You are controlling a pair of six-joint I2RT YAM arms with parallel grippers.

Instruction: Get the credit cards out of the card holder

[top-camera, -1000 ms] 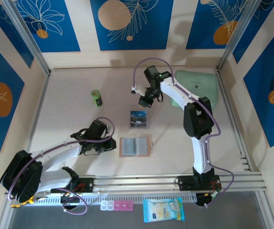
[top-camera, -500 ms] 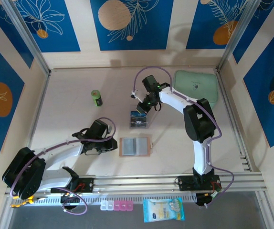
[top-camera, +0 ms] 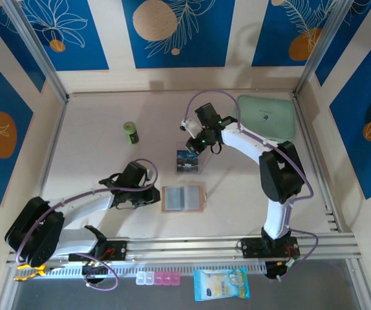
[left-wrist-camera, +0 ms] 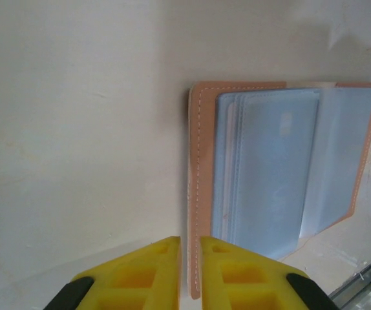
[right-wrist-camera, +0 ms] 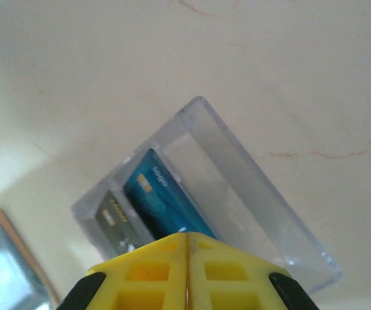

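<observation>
Centre-low on the desk, top view: card holder lies open and flat, tan cover down, grey-blue pockets facing up. Left tool sits at the holder's left edge. In the left wrist view the tool has its yellow fingers drawn to a narrow slit, open above the stitched tan edge of the card holder, which runs into that slit. Just above the holder in the frame, apart from it, a clear plastic tray holds the credit cards. Right tool hangs over the tray's upper end. Right wrist view: tool has its fingers together, with no gap showing. A blue card and a dark card stand side by side in the tray. The blue card's near end is hidden behind the fingertips, so contact cannot be told.
</observation>
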